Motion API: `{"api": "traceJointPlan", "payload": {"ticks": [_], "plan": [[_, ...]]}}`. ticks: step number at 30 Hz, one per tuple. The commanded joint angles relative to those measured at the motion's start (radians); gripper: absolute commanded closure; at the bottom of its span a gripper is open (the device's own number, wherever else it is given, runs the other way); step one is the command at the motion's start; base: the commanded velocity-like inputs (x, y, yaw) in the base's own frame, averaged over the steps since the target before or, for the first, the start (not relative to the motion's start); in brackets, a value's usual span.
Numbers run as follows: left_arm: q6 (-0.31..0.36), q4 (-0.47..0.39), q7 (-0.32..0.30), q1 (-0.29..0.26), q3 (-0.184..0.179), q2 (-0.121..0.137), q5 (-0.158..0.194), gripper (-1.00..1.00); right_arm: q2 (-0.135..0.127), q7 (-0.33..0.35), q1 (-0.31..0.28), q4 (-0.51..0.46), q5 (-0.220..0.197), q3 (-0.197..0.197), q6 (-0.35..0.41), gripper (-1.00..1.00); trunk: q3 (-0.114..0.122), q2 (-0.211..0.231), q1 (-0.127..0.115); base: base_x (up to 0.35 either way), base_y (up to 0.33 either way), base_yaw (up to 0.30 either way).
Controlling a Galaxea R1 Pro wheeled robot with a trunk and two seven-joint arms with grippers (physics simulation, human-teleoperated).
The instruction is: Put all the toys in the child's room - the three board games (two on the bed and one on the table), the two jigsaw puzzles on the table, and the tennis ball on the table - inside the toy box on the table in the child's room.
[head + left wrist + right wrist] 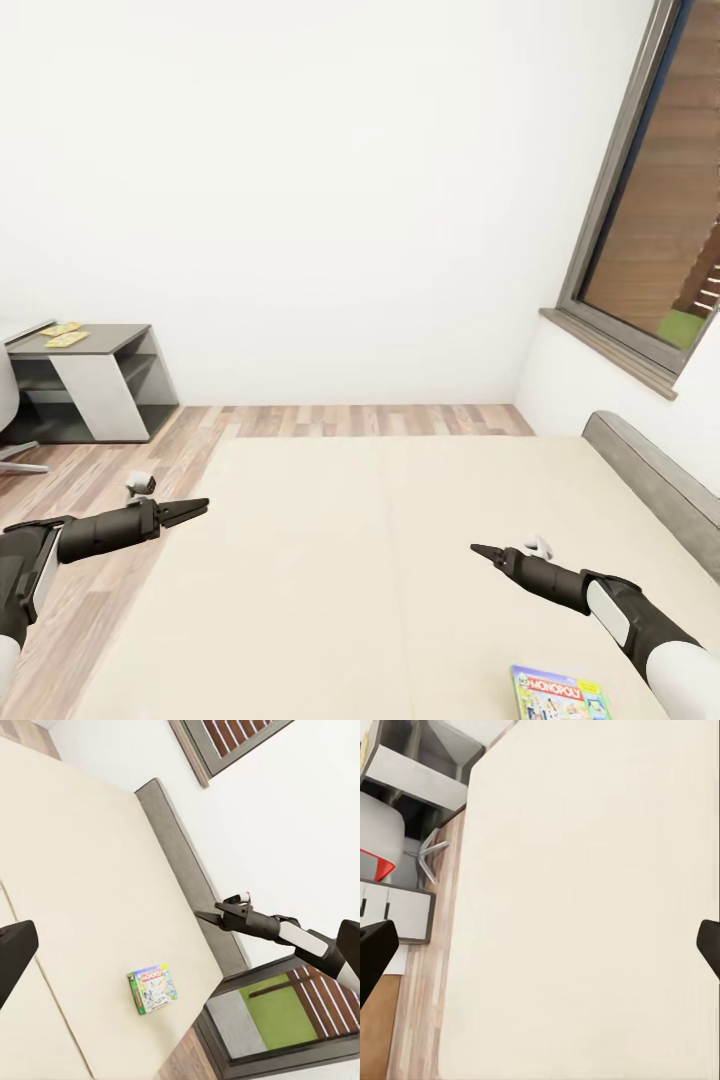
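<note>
One board game (560, 694), a bright printed box with red lettering, lies on the beige bed (380, 560) near its front right corner, just beside my right forearm; it appears again as the board game (152, 988) in the left wrist view. My left gripper (200, 510) hovers over the bed's left edge, open and empty. My right gripper (478, 549) hangs above the mattress, open and empty, ahead and left of the box. Two flat yellowish squares, seemingly the jigsaw puzzles (65, 335), rest on the table's low dark grey section (110, 340) at far left. The toy box and tennis ball are out of view.
A grey headboard (650, 480) runs along the bed's right side below a grey-framed window (650, 230). Wood-plank floor (370, 418) lies between bed and white wall. A chair base (18, 455) stands by the table, and a white drawer unit (405, 915) is near it.
</note>
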Motion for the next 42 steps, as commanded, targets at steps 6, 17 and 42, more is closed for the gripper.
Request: {"api": "traceJointPlan", "payload": {"ticks": [6,17,42], "plan": [[0.010,-0.001,-0.006,-0.001,0.002,0.000,-0.007,-1.00,0.000,0.002,0.000,0.000,-0.004,-0.002,0.008,-1.00,-0.002,-0.002,0.001,0.000,-0.178,0.000],[0.010,-0.001,-0.006,-0.001,0.001,-0.001,-0.007,-1.00,0.000,0.002,-0.001,0.000,-0.004,-0.002,0.008,-1.00,-0.002,-0.002,0.001,0.000,-0.179,0.000],[0.010,-0.001,-0.004,-0.001,0.000,-0.002,-0.007,-1.00,0.000,0.002,-0.001,0.000,-0.004,-0.002,0.008,-1.00,-0.002,-0.002,0.001,0.000,-0.163,0.000]]}}
